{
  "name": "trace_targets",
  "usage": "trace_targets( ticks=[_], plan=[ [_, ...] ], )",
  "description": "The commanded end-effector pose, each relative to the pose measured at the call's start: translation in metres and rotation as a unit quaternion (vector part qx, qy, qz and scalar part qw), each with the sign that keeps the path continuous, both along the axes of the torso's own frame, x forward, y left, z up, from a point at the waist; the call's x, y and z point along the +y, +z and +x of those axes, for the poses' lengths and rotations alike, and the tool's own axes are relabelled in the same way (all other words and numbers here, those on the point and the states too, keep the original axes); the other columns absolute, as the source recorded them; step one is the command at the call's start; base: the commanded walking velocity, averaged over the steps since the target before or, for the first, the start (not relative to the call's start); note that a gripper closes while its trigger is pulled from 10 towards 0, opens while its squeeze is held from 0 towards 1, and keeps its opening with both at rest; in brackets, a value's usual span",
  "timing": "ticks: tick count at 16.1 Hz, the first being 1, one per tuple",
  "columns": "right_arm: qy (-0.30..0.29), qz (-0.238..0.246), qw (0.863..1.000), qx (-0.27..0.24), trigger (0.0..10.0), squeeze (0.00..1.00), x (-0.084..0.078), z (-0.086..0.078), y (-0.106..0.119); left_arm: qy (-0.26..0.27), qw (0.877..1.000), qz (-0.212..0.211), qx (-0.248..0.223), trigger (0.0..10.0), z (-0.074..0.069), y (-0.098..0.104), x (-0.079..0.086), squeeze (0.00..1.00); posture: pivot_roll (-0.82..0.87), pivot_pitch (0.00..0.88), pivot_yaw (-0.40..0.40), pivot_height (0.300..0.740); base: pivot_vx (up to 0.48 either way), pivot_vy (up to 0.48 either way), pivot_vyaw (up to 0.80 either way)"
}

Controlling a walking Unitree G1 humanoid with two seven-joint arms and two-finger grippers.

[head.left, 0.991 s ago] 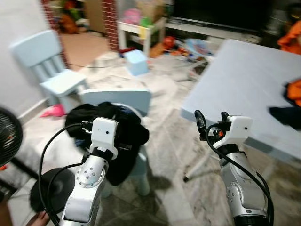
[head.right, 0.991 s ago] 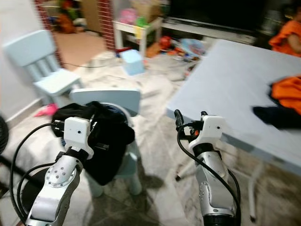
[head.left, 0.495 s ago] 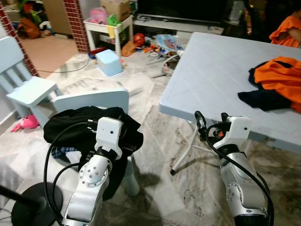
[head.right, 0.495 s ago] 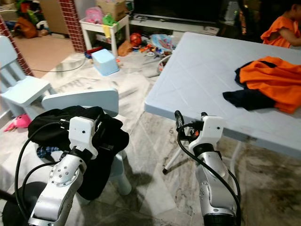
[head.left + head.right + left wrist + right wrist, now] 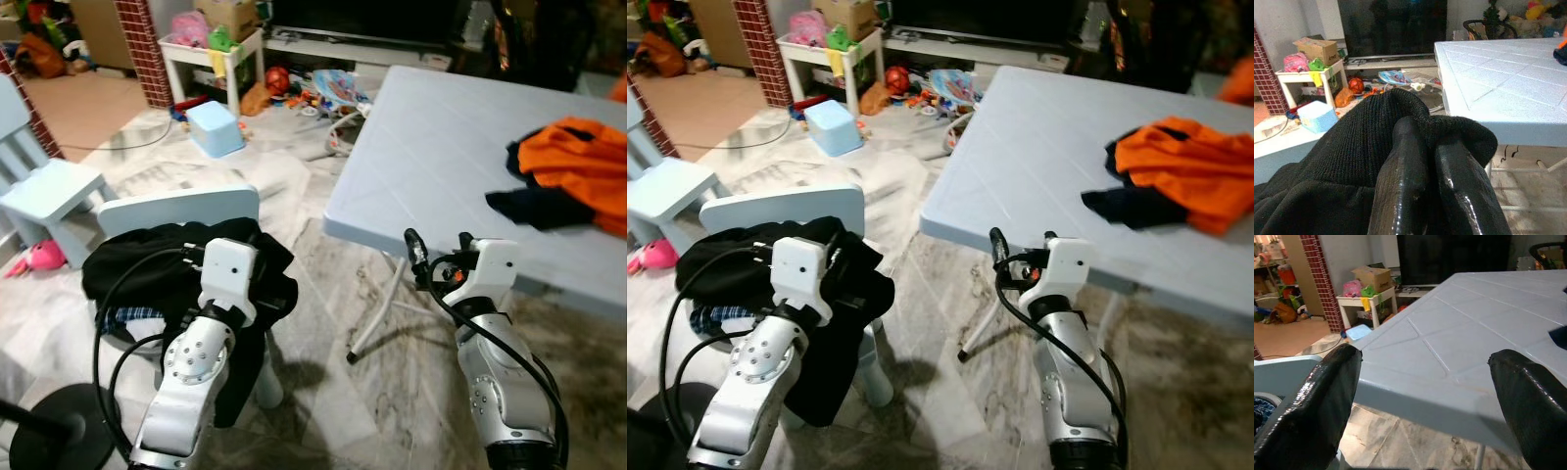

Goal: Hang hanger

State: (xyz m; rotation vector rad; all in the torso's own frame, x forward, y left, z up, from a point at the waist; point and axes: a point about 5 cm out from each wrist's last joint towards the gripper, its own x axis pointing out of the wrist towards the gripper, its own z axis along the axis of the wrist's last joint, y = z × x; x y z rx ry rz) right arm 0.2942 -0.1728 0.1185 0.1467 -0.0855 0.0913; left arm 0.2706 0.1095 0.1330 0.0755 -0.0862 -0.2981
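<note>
My left gripper [image 5: 1422, 128] is clenched on a fold of black knitted garment [image 5: 137, 266]. The two fingers [image 5: 1400, 166] lie pressed side by side with the cloth bunched up over and around their tips. I cannot make out a hanger in that cloth. The garment lies heaped over a basket of clothes at a small pale blue plastic chair [image 5: 176, 208], just below its backrest. One dark end hangs down the front of the chair towards the grey marbled floor [image 5: 323, 343], and a bit of checked blue fabric [image 5: 129, 314] peeks out under the heap.

My right gripper [image 5: 439, 241] is held out in the air with its fingers spread wide and nothing between them. It sits just before the near edge of the pale blue folding table [image 5: 431, 147]. On the far right of that table lies a crumpled orange cloth [image 5: 573, 162] with a dark cloth [image 5: 534, 206] touching it on the near side.

To my left stands a second pale blue chair [image 5: 49, 191], with a pink toy [image 5: 27, 258] on the floor below it. Farther off are a light blue box [image 5: 214, 128], a small white table [image 5: 211, 49] loaded with toys, and a red brick column [image 5: 142, 49]. A round black stand base [image 5: 59, 441] sits at my lower left.
</note>
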Motion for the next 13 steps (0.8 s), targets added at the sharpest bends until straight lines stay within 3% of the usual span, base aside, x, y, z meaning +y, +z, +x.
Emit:
trace_targets(
  ticks=[1,13],
  plan=[
    [0.002,0.001,1.000,0.001,10.0,0.00,0.0001,0.0027,0.0011,-0.011,1.000,0.000,-0.011,10.0,0.0010,0.0057,-0.0026,0.00,-0.04,0.000,-0.016,0.740,0.000,-0.330,0.00],
    [-0.001,0.005,1.000,0.002,10.0,0.00,0.0004,0.0044,0.0008,-0.017,1.000,0.000,-0.014,10.0,0.0018,0.0071,-0.0055,0.00,-0.04,0.000,-0.010,0.740,0.000,-0.373,0.00]
  ],
)
